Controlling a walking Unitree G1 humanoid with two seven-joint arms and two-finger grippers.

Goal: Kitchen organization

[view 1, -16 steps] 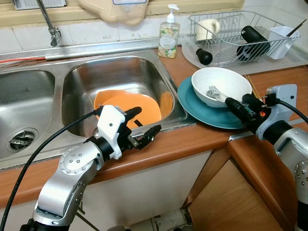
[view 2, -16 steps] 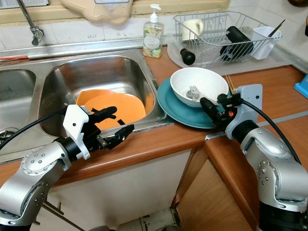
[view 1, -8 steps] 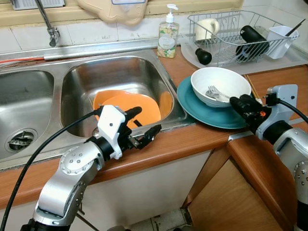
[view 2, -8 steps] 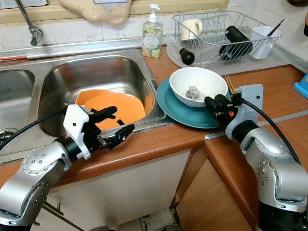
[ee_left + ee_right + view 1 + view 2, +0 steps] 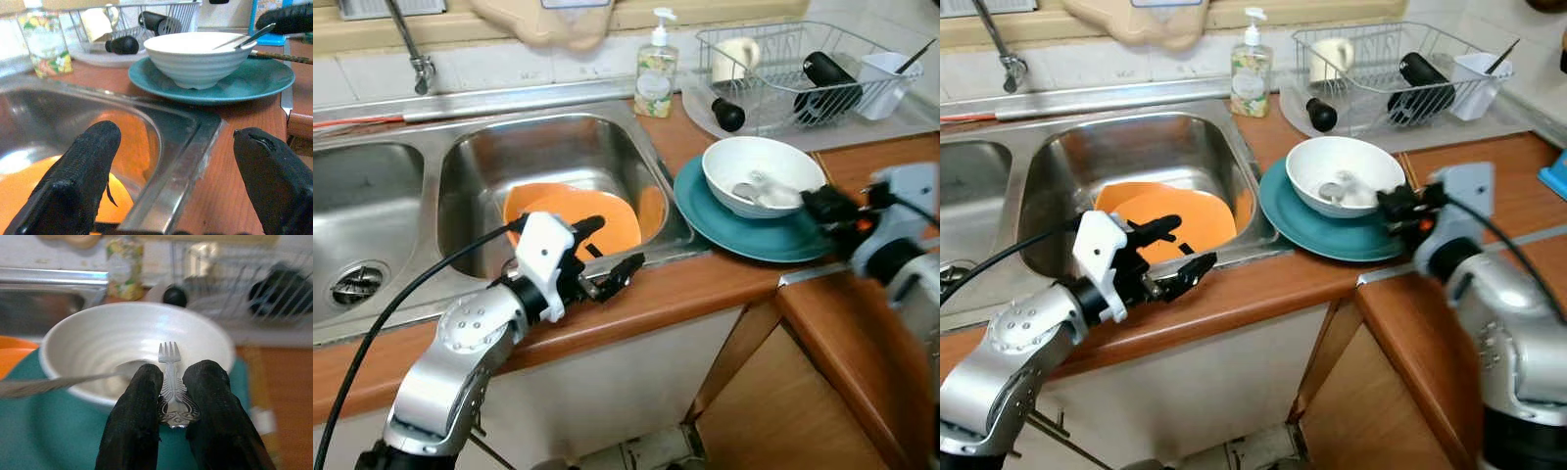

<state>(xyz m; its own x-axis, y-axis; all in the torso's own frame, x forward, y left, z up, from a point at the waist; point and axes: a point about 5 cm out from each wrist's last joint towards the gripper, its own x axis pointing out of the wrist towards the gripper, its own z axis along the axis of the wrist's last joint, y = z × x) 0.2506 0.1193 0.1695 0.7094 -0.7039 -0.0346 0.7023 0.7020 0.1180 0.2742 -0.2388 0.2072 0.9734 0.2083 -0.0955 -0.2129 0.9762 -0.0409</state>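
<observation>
A white bowl point(image 5: 759, 171) stands on a teal plate point(image 5: 724, 220) on the wooden counter right of the sink. My right gripper point(image 5: 173, 382) is shut on the handle of a silver fork point(image 5: 169, 362), held with its tines still over the bowl; in the left eye view this gripper point(image 5: 820, 204) is blurred. A spoon point(image 5: 73, 380) still leans in the bowl. My left gripper point(image 5: 612, 245) hangs open over the sink's front edge, above orange plates point(image 5: 578, 220) lying in the right basin. Nothing is between its fingers point(image 5: 83, 166).
A wire dish rack point(image 5: 803, 69) at the back right holds a mug, a black bottle and a white utensil cup point(image 5: 886, 83). A soap bottle point(image 5: 656, 69) and a black grinder point(image 5: 727, 115) stand behind the plate. The faucet point(image 5: 411, 49) is at the back left.
My right gripper closed on the fork that lay in the bowl and has drawn it back to the right. The left arm has barely moved.
</observation>
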